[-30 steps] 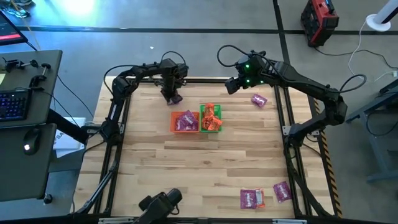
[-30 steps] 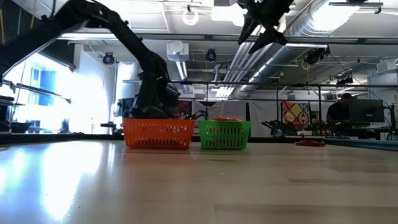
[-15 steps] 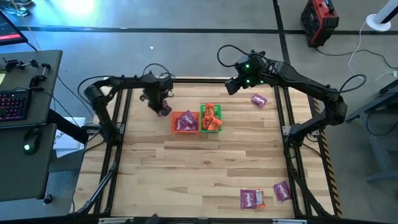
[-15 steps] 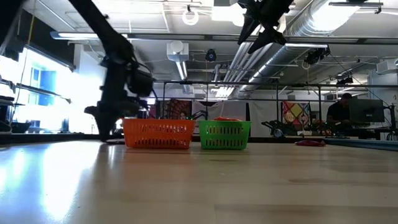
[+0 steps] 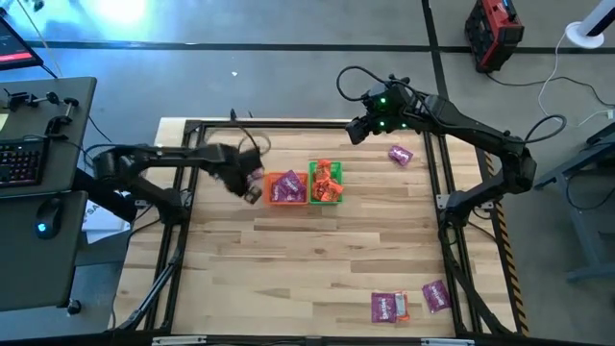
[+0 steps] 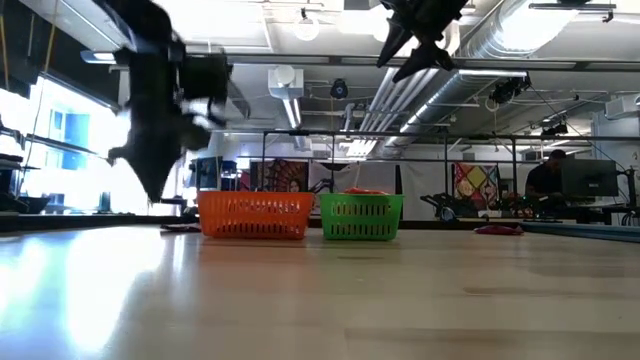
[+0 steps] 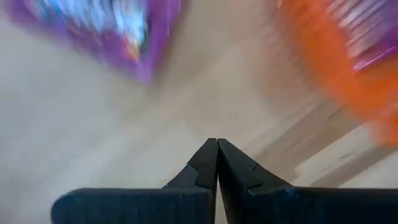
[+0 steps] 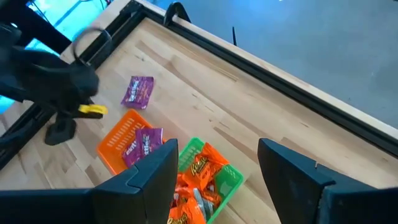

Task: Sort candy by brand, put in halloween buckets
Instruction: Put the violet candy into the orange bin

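The left gripper (image 7: 217, 163) has its two dark fingers pressed tip to tip with nothing between them; it hangs low over the bare wood just beside the orange bucket (image 5: 285, 187), toward the table's left edge. One purple packet (image 8: 137, 91) lies flat on the boards near it, just to the left of the orange bucket.

The right gripper (image 8: 217, 165) is held high above the far part of the table, its fingers spread wide and empty, looking down on both buckets.

There are two buckets, standing side by side and touching near the middle of the far half of the table. Both are small square plastic baskets with slotted, mesh-like walls. The orange one holds purple packets, at least two showing; the green bucket (image 5: 326, 183) is heaped with several shiny orange-red packets (image 8: 200, 170).

A second loose purple packet (image 5: 400, 154) lies near the far right corner. Near the near right corner lie two more purple packets (image 5: 386, 307), one with an orange-red piece against it, the other (image 5: 436, 295) just beside.

The table (image 5: 317, 259) is pale wooden planking inside a black metal frame.
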Tool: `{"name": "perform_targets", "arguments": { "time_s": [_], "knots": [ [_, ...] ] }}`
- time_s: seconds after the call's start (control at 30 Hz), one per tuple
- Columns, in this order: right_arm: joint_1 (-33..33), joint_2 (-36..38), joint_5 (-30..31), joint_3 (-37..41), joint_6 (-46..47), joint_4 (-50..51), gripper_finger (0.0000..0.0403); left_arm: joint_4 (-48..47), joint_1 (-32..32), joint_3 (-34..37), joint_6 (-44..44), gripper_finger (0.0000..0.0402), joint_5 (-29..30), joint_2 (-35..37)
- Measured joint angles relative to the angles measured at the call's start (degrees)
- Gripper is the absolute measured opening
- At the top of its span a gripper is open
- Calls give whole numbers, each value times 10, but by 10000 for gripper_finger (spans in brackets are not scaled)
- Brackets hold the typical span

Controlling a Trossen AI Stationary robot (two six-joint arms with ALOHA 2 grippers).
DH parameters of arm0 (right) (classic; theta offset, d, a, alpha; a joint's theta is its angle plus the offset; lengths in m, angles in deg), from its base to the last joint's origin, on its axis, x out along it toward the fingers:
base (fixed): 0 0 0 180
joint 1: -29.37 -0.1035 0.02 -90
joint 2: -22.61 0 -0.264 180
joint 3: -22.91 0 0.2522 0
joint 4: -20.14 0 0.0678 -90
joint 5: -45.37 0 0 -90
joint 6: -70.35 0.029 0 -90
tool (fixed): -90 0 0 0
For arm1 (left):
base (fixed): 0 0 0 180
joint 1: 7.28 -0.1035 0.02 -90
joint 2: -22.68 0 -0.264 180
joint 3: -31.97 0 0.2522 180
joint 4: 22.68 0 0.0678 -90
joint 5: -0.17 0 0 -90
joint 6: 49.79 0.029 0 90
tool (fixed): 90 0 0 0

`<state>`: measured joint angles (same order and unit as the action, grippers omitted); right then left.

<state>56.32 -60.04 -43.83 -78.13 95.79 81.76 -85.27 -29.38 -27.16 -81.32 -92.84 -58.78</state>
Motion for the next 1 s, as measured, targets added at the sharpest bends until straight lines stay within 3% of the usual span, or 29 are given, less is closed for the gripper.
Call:
{"name": "perform_targets", "arguments": {
  "time_s": [0.17, 0.37, 0.5, 0.8, 1.0],
  "knots": [
    [0, 0, 0, 0, -2, -10, 216, 0, -42, -79, 123, 0, 52, 49],
    [0, 0, -2, 0, 0, -10, 216, 5, -159, -128, 239, 15, 50, 15],
    [0, 0, -2, 0, 2, -5, 216, 1, -208, -130, 270, 61, 32, -40],
    [0, -2, -2, 0, 15, -4, 216, 32, -218, -141, 281, 197, 41, -134],
    [0, -12, -3, 0, 17, -7, 216, 44, -219, -161, 288, 242, 35, -194]
  ]
}}
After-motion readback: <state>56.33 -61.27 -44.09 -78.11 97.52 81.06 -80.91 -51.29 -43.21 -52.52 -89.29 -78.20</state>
